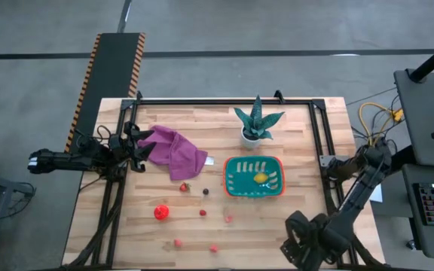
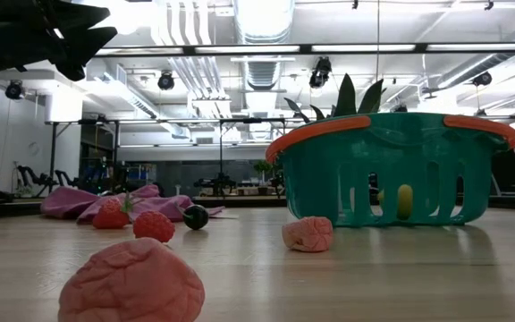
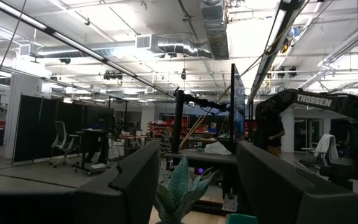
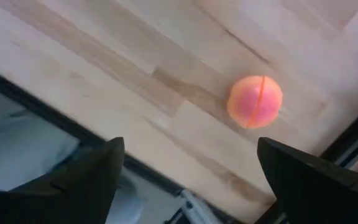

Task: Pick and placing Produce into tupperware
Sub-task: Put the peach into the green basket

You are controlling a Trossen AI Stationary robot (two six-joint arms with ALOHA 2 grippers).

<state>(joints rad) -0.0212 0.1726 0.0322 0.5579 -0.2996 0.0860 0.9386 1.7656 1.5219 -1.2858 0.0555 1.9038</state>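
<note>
From up top I can see the tupperware (image 1: 254, 178) sitting right of centre on the counter (image 1: 292, 128), with one yellow piece (image 1: 261, 178) already lying inside it; the rest of the produce is still loose on the wood to its left: a red piece (image 1: 161, 212), a strawberry (image 1: 184, 187) by the purple cloth (image 1: 173, 151), a dark one (image 1: 205, 191), and small reddish and pink bits nearer the front edge. My right end effector (image 4: 185, 165) is at the front right corner of the counter, fingers spread apart and holding nothing, and its wrist camera looks down on a peach-orange ball (image 4: 255, 101) resting on the boards just beyond the fingers. I judge that ball to be the piece in hand. To do it well I would centre the open fingers over the ball so it sits midway between them, come down until the tips straddle its widest part, then close gently, since a round toy like this could squirt out sideways. The front edge is close, so any nudge should go inward. The left end effector (image 1: 136, 147) waits at the left edge beside the cloth, fingers apart and empty, pointing level across toward the spiky plant (image 1: 256, 120)
</note>
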